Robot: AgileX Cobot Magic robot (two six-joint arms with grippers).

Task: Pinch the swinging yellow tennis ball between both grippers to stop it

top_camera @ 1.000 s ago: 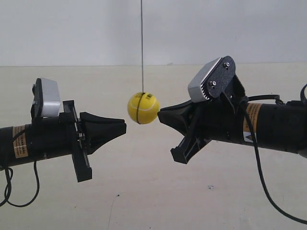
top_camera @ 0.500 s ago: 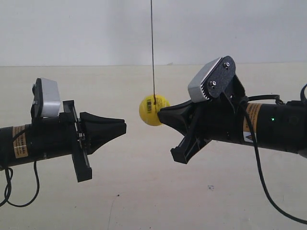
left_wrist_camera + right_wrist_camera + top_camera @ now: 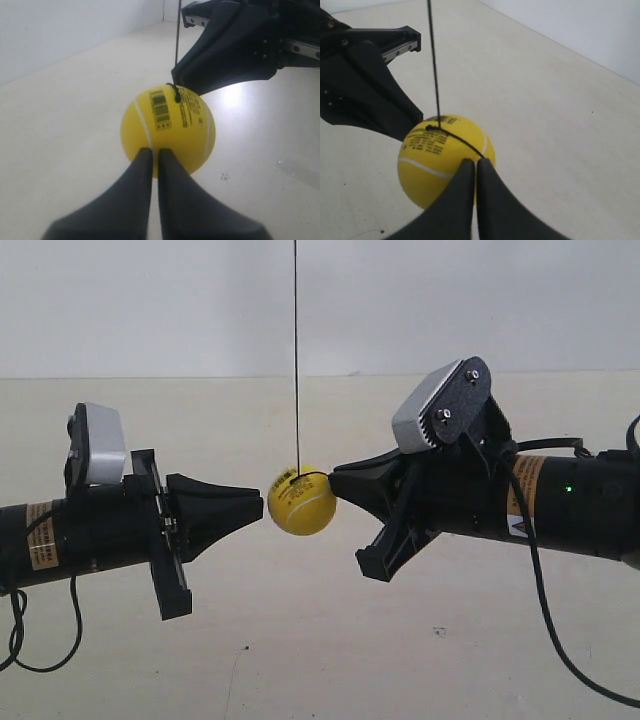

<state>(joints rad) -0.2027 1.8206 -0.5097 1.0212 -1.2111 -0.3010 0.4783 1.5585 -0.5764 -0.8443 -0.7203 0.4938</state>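
The yellow tennis ball [image 3: 301, 502] hangs on a thin black string [image 3: 296, 350] between two black grippers that face each other. The shut gripper of the arm at the exterior view's left [image 3: 260, 507] points at one side of the ball and stops just short of it. The shut gripper of the arm at the exterior view's right [image 3: 332, 480] meets the other side near the top. In the left wrist view my left gripper [image 3: 154, 152] is shut, its tip just short of the ball [image 3: 170, 125]. My right gripper [image 3: 474, 162] is shut against the ball [image 3: 435, 160].
A pale tabletop [image 3: 300, 640] lies below both arms, with a white wall [image 3: 150, 300] behind. Black cables [image 3: 545, 620] hang from each arm. Each wrist view shows the opposite gripper just beyond the ball.
The ball has swung back from the right-hand tip toward the left-hand one and sits slightly lower, now between both tips. Neither arm has visibly moved.
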